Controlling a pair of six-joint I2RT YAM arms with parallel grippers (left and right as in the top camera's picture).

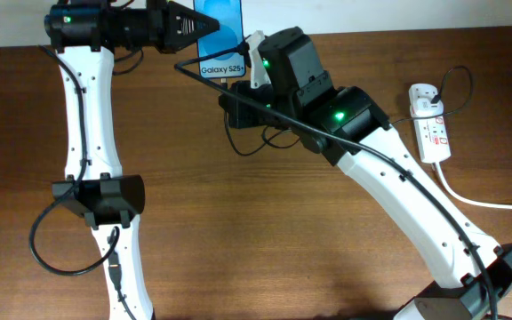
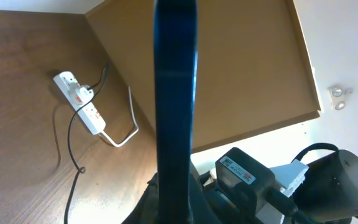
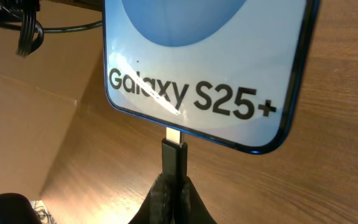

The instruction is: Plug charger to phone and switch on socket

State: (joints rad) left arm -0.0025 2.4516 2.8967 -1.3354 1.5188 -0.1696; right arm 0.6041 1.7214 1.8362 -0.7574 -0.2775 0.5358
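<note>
My left gripper [image 1: 201, 34] [image 2: 174, 202] is shut on the phone [image 1: 222, 43], which it holds at the back of the table. The phone's blue "Galaxy S25+" screen fills the right wrist view [image 3: 204, 56]; in the left wrist view it shows edge-on [image 2: 176, 93]. My right gripper [image 1: 236, 100] [image 3: 174, 190] is shut on the charger's black connector [image 3: 174, 158]. The connector's metal tip touches the phone's bottom edge. The white socket [image 1: 431, 124] [image 2: 79, 102] lies at the right, with a plug [image 1: 425, 96] and thin black cable [image 2: 67, 143] on it.
The socket's thick white cord [image 1: 483, 200] runs off to the right edge. A loop of black cable [image 1: 247, 142] lies under my right wrist. A brown board [image 2: 241, 62] stands at the right side of the table. The rest is brown wooden tabletop [image 1: 265, 231].
</note>
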